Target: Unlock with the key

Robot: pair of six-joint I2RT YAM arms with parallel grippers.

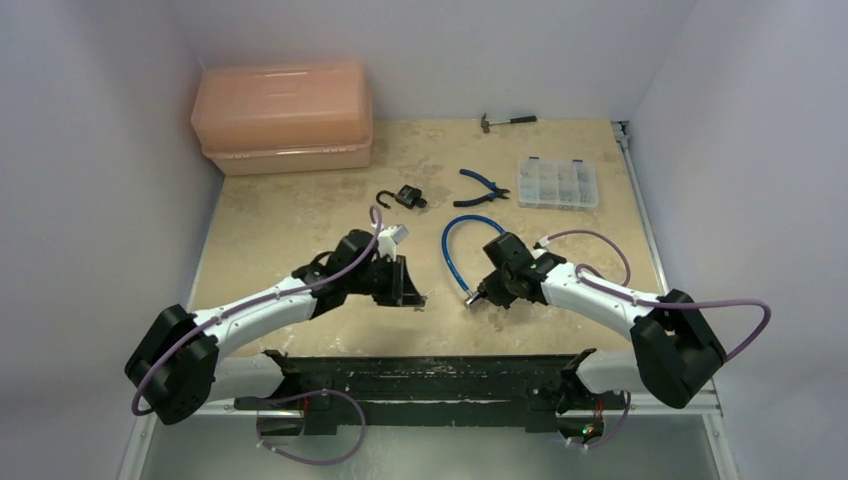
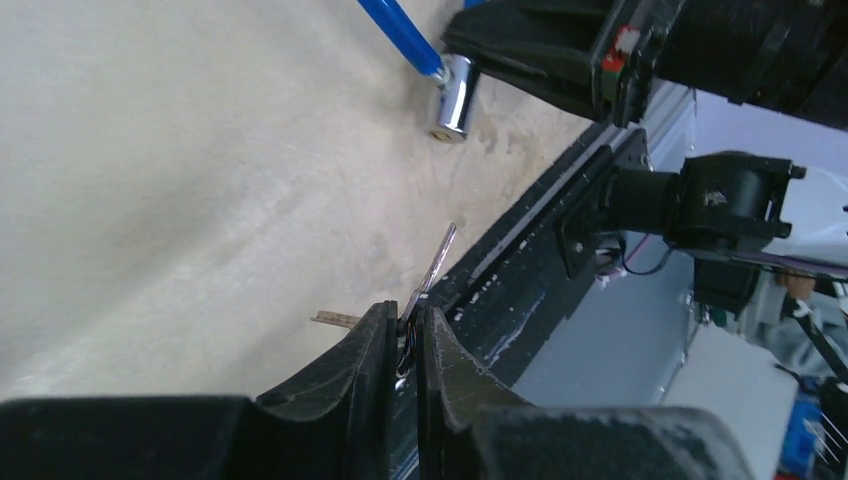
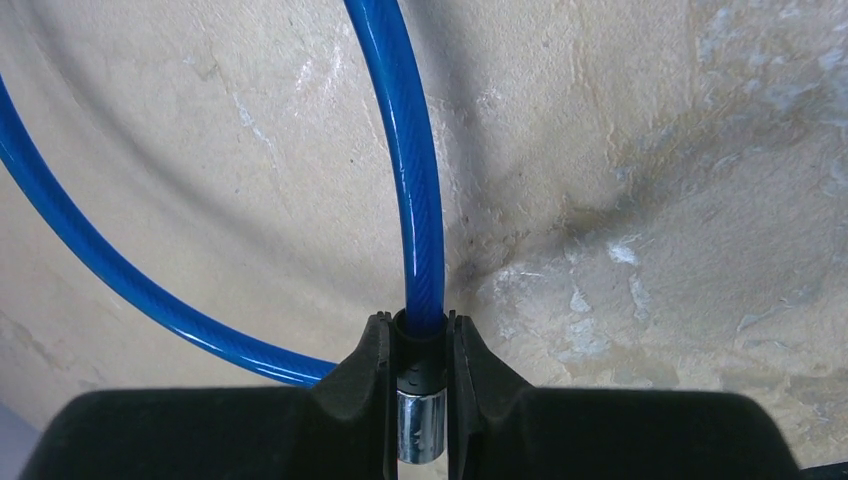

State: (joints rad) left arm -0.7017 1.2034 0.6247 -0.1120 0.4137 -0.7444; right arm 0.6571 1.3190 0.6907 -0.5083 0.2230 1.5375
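Left fingers (image 2: 365, 375) pinch nearly shut on the key (image 2: 436, 262) (blade sticking up, lower centre of the left wrist view); right fingers (image 3: 485, 365) clamp the blue cable (image 3: 415, 180) at its metal end (image 3: 418, 432).

Your counter (image 1: 290, 240) is beige, mottled with grey and cream veins. The cable (image 3: 415, 180) is bright blue, with a black collar and a shiny chrome end (image 2: 455, 95). The key (image 2: 435, 265) shows you a silver blade, and both the left pincer (image 2: 405, 318) and the right pincer (image 3: 420, 335) are matt black. You'll see the storage box (image 1: 283, 115) is translucent salmon pink, the padlock (image 1: 407, 197) black, the pliers (image 1: 482, 187) blue-handled, and the arms (image 1: 260, 305) white with black joints and purple wiring (image 1: 345, 265)
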